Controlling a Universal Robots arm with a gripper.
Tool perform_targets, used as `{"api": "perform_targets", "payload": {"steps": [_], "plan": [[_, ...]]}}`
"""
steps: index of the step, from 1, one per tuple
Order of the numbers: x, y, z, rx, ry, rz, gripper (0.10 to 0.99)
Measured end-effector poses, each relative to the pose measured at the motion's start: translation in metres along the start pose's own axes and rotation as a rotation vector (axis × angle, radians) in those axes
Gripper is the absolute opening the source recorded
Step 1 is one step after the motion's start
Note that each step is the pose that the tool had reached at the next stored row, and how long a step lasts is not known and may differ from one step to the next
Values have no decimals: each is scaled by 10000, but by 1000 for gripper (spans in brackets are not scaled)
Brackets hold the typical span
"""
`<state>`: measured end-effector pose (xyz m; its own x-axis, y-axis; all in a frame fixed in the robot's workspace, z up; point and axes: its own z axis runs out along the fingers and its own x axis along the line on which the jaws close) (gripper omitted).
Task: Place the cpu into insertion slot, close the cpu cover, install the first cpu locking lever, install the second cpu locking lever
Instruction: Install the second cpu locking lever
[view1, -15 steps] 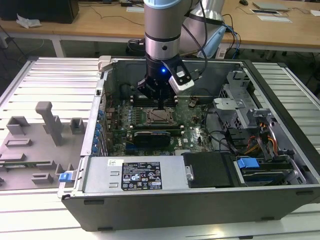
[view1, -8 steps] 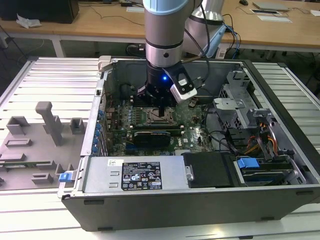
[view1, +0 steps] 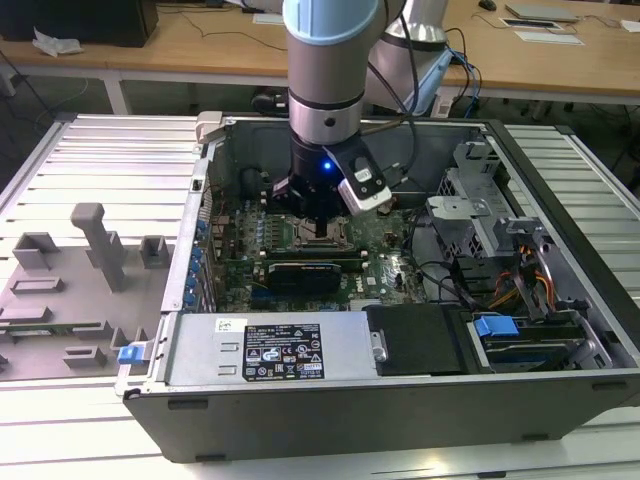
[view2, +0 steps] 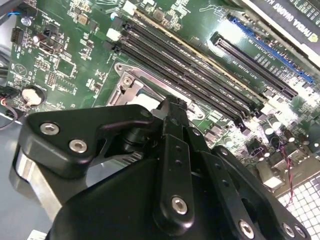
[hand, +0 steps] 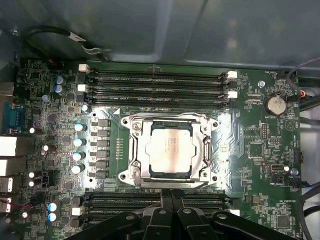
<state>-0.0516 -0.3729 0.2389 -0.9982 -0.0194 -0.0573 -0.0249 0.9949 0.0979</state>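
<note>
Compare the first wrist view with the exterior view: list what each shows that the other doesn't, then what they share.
First wrist view only: the cpu seated in the insertion slot, the cpu cover framing it, a coin battery.

Exterior view only: the arm, the case's power supply, drive bays and a grey fixture plate beside the case.

Both: the green motherboard and the hand above the socket.

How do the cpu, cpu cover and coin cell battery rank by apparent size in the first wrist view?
Largest to smallest, all lying at about board level:
1. cpu cover, the frame down around the chip
2. cpu, seated in the socket
3. coin cell battery, clearly smallest
</note>
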Motion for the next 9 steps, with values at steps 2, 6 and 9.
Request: {"api": "perform_targets", "payload": {"steps": [2, 6, 9], "plan": [[15, -17, 14, -57, -1, 3, 106], [20, -21, 27, -62, -2, 12, 106], [57, -27, 55, -95, -3, 13, 106]]}}
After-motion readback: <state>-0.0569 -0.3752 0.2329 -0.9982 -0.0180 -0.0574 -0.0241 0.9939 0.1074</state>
